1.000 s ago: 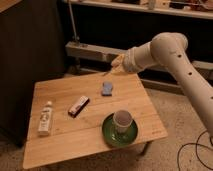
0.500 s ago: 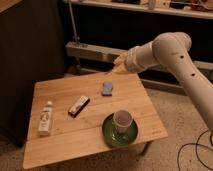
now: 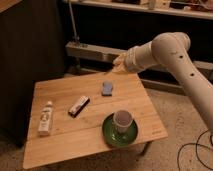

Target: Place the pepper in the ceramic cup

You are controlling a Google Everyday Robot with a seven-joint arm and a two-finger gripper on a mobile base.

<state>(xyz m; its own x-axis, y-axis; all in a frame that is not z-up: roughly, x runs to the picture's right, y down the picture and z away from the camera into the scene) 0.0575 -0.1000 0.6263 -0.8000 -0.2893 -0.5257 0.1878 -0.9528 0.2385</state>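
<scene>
Starting at the near edge of the wooden table (image 3: 60, 150), you have the ceramic cup (image 3: 122, 120) standing upright on the green saucer (image 3: 111, 136). Its mouth is narrow, so a pepper let go off-centre or from too high could strike the rim, tip the cup or bounce onto the saucer. To the left lies the white bottle (image 3: 46, 117), well apart from the cup and unlikely to interfere. Further back, the dark packet (image 3: 79, 105) and the blue object (image 3: 107, 88) lie between the cup and the arm, and a low sweep towards the cup could brush the blue one. Beyond them the gripper (image 3: 118, 62) hangs above the far edge of the table, well apart from the cup. It is clenched, but you cannot tell whether it is grasping anything. The pepper is your main doubt: none shows on the table, and a yellow-orange tint at the gripper may be it, but that is not certain. If it is held only loosely, it could slip out over the table. The arm covers part of the shelf (image 3: 90, 50) behind, and the dark space beyond is hard to read
</scene>
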